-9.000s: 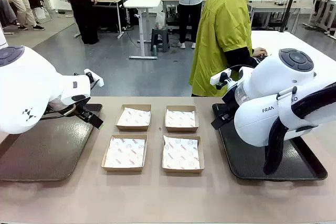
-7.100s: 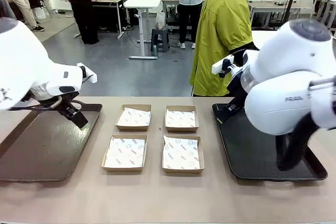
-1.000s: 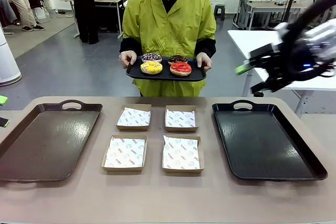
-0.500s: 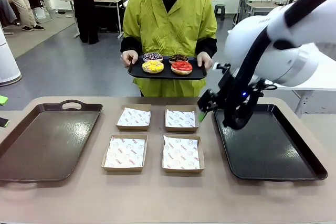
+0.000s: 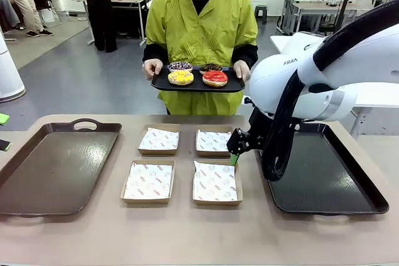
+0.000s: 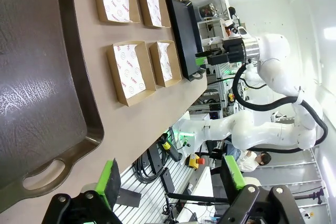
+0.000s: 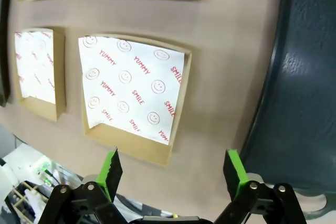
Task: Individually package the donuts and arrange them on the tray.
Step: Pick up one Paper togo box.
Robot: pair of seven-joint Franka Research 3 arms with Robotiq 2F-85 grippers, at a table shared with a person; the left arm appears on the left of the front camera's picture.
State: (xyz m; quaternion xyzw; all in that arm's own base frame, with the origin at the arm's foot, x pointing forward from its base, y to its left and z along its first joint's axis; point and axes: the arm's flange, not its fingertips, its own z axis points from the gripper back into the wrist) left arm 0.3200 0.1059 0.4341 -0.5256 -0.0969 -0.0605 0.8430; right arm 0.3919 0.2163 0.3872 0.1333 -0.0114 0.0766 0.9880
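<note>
Donuts [image 5: 197, 77], all four, sit on the small tray [image 5: 234, 88] that the person holds at the far side, above the table [image 5: 187, 235] edge; none is boxed yet. Your right pincer [image 5: 235, 154] hangs released, jaws wide and empty, over the strip of table between the right boxes [image 5: 214, 183] and the right tray [image 5: 324, 172]. Your left pincer [image 6: 170, 179] is likewise released and empty, off to the left, looking across the left tray [image 6: 31, 77]. The step in hand looks like fetching a first donut. Lift the right pincer clear of the boxes before reaching far, and come down on the red one [image 5: 214, 79], nearest that arm. Clench gently across the ring, since the glaze would likely mark. Keep clear of the hand [image 5: 242, 73] gripping that end of the small tray.
</note>
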